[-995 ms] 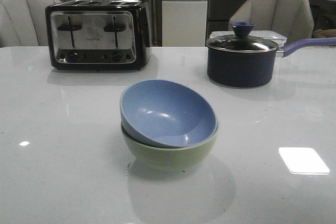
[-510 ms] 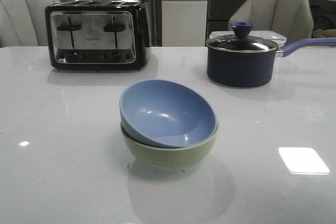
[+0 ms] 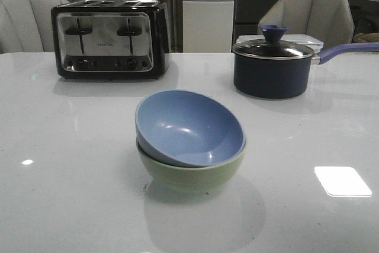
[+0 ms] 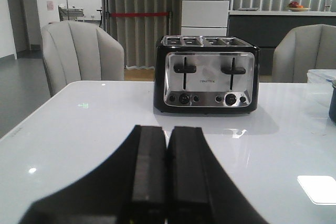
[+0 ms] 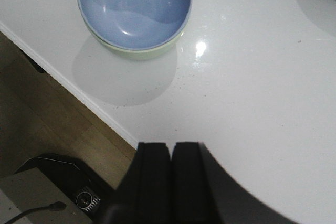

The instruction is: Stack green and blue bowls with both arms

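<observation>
- The toaster [image 3: 111, 39] stands at the far left of the white table [image 3: 53, 194], its base fully visible, apart from everything else.
- The blue bowl [image 3: 189, 127] sits tilted inside the green bowl [image 3: 190, 170] at the table's middle, hiding most of the green one's inside; only its outer wall and rim show.
- The saucepan [image 3: 273, 66] stands far right, its handle cut off by the frame edge.
- Neither arm appears in the front view.
- The left gripper [image 4: 167, 177] points level toward the toaster, fingers pressed together, empty.
- The right gripper [image 5: 171, 179] hangs above the table edge, well apart from the bowls, fingers closed on nothing.
</observation>
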